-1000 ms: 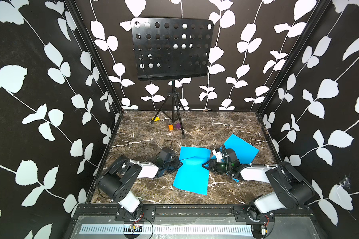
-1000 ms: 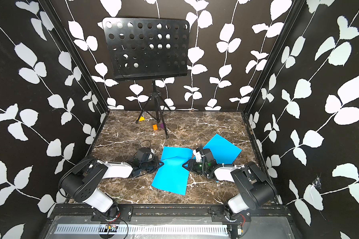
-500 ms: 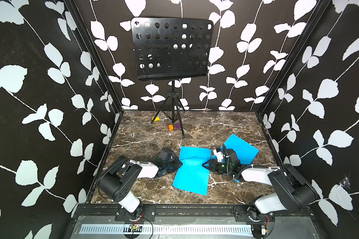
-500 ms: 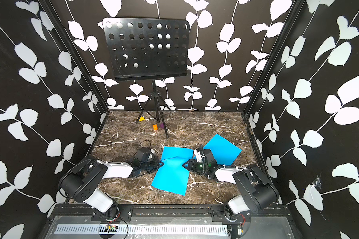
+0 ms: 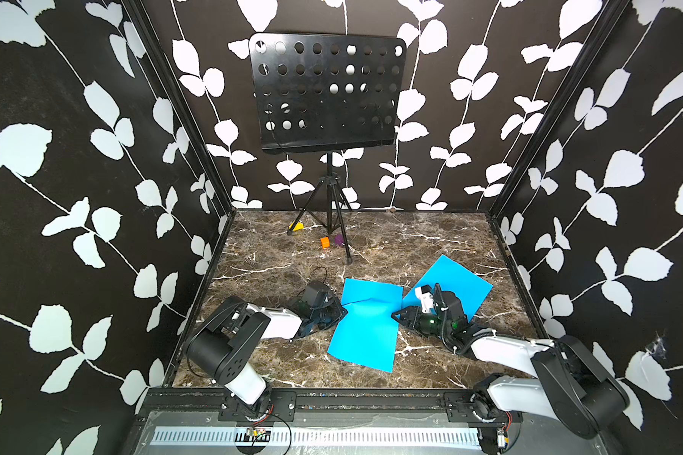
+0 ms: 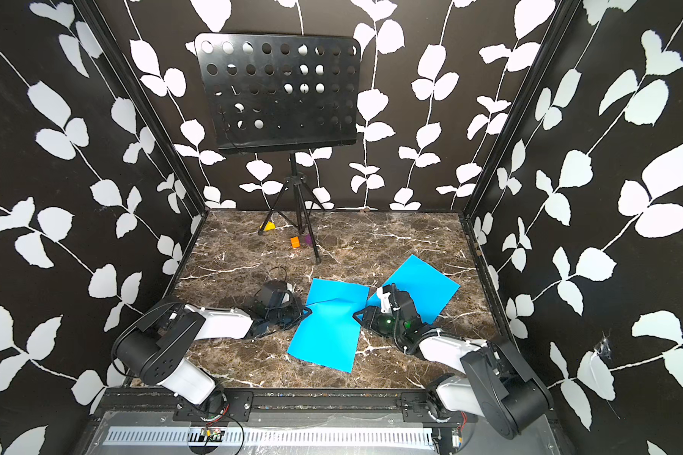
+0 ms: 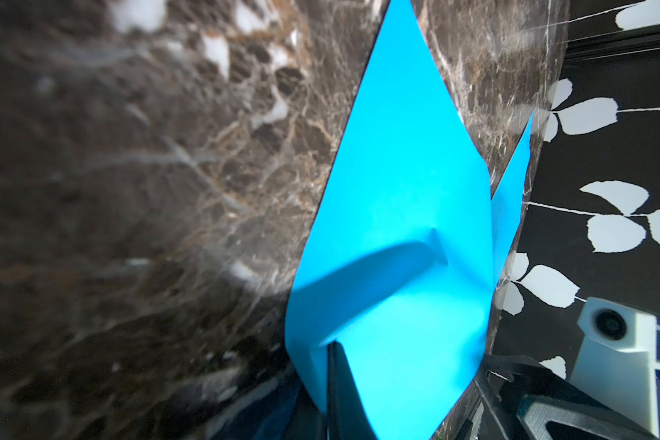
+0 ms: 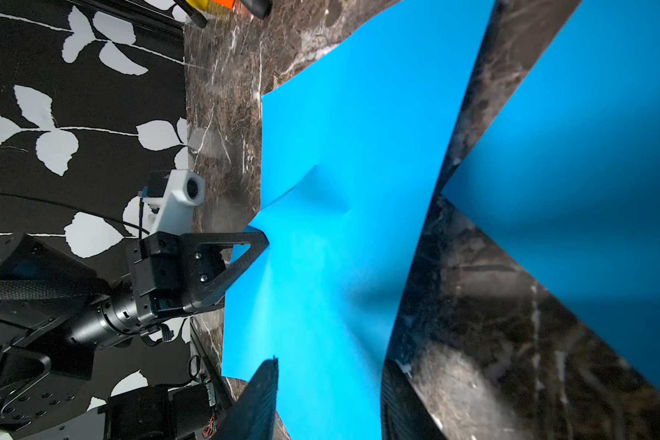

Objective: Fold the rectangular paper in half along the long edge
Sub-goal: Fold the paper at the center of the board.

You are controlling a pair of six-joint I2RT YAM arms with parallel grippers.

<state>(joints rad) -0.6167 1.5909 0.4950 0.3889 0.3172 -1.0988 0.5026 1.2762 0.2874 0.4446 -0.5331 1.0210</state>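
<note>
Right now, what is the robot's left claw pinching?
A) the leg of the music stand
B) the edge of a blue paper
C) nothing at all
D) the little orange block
B: the left gripper is shut on the side edge of the middle blue paper, which buckles up next to it. The orange block sits far back by the music stand.

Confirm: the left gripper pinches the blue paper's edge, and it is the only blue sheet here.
Not the only one: both top views show a second blue sheet behind the right gripper. The left gripper does pinch the edge of the blue paper.
</note>
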